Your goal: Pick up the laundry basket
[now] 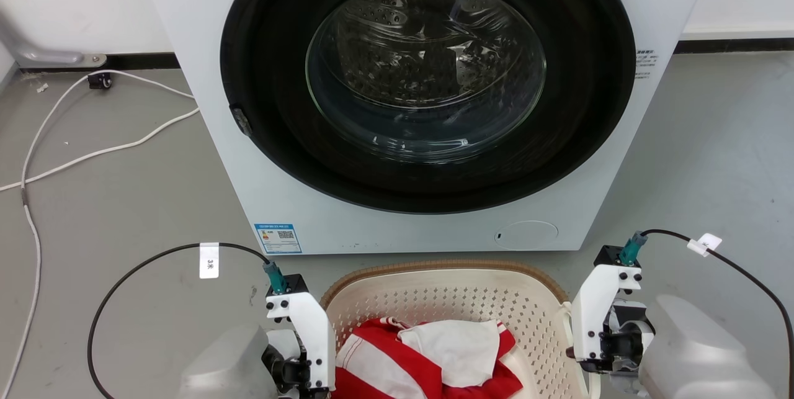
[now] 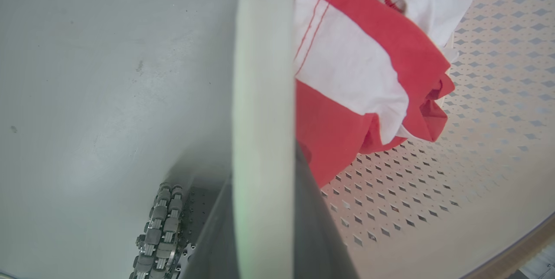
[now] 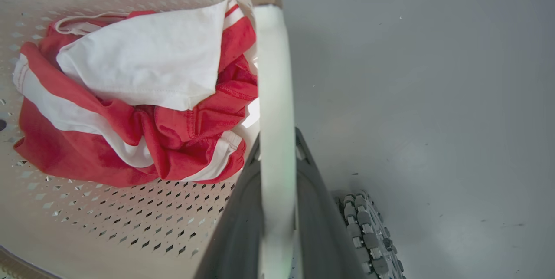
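- As the head view looks down at the washing machine [image 1: 236,157], the laundry basket [image 1: 446,300] sits just before its round glass door, low in the middle of the picture, between my two arms.
- My left jaws are pressed on the basket's left handle [image 2: 264,96]. In the left wrist view the white strip runs up between my two dark fingers [image 2: 312,235], one against each side.
- My right jaws pinch the right handle [image 3: 273,96] the same way, with a dark finger on either side.
- A crumpled red-and-white garment [image 1: 434,349] lies inside on the perforated bottom, nearer my left side.
- Whether the basket rests on the grey floor [image 1: 124,200] or hangs clear of it, I cannot tell.
- A white cable [image 1: 124,144] trails over the floor to the left of the machine.
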### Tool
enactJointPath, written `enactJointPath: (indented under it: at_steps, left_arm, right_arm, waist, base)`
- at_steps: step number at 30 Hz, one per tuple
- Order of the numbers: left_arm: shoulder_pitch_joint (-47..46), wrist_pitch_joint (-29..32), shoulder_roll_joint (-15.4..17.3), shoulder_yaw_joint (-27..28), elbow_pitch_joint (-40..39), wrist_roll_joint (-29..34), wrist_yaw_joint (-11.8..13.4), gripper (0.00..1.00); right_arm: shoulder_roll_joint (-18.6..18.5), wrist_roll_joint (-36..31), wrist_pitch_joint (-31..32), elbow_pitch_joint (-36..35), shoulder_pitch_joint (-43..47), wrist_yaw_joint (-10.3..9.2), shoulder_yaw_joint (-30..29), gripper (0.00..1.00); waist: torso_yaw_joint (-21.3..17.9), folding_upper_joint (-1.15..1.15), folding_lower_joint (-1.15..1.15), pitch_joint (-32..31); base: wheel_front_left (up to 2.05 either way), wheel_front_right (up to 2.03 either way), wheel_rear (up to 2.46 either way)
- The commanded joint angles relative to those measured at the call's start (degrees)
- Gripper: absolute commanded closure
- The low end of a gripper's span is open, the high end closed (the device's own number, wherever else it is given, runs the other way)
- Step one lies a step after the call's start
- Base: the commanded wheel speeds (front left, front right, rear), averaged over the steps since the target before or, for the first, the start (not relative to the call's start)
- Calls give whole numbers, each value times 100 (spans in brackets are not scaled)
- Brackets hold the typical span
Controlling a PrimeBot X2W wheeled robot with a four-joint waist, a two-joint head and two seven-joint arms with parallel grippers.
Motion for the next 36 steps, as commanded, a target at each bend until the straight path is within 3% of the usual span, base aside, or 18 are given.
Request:
enactJointPath:
  at_steps: [1,36]
  left_arm:
    - [-88,-31,-86,-5,-65,-79,-72,100]
    - [-12,-86,-75,-161,-75,-233,-73,100]
  right_arm:
    - [111,25,8,-21,28,17,-19,100]
    - [157,-109,80,-24,111,17,-207,100]
  waist:
    - [-1,0,0,-2]
    - [-8,0,0,-23]
  base:
    - [0,0,0]
    - [0,0,0]
